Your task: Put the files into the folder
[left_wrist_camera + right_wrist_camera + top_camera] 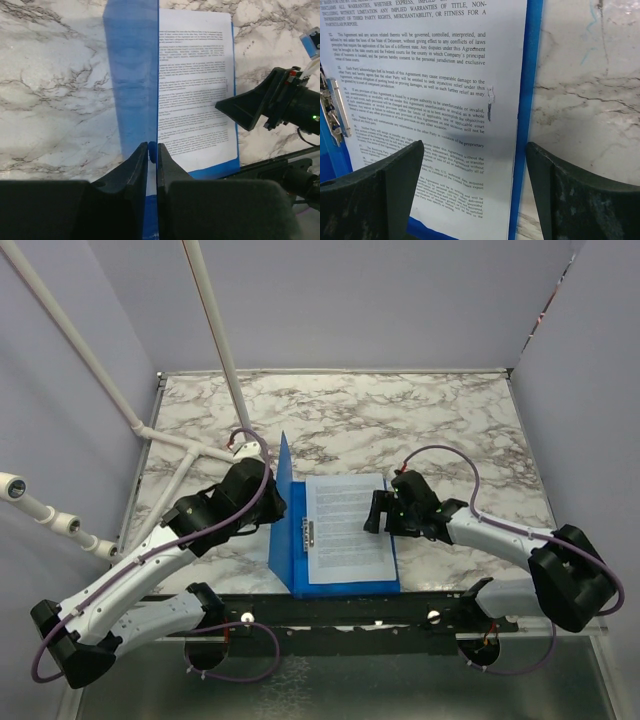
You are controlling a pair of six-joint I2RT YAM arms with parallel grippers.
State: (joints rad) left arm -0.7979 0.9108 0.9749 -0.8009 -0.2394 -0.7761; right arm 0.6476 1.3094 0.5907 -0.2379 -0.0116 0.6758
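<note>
Pale lilac walls box in a marble-patterned desk, with a white pipe frame slanting across the back left. The left arm reaches in from the near-left corner and the right arm from the near right. They meet over the folder, which lies near the desk's front edge.

The folder is open. Its back panel lies flat on the desk, and its front cover stands upright on the left, along the spine side. The cover stands only because the left fingers are clenched on its free edge, the blue plastic pinched between them. I judge this grip is there to hold the inside open.

The files lie flat on the back panel and squared to it, with a blue margin showing along the right and near edges, so they seem already inside. The metal clip sits at their left edge by the spine; whether it grips the sheets I cannot tell.

The right fingers are spread wide and released, holding nothing. They hover over the files' right edge, likely placed to steady or square the sheets. By my reading, what remains is lowering the cover.
</note>
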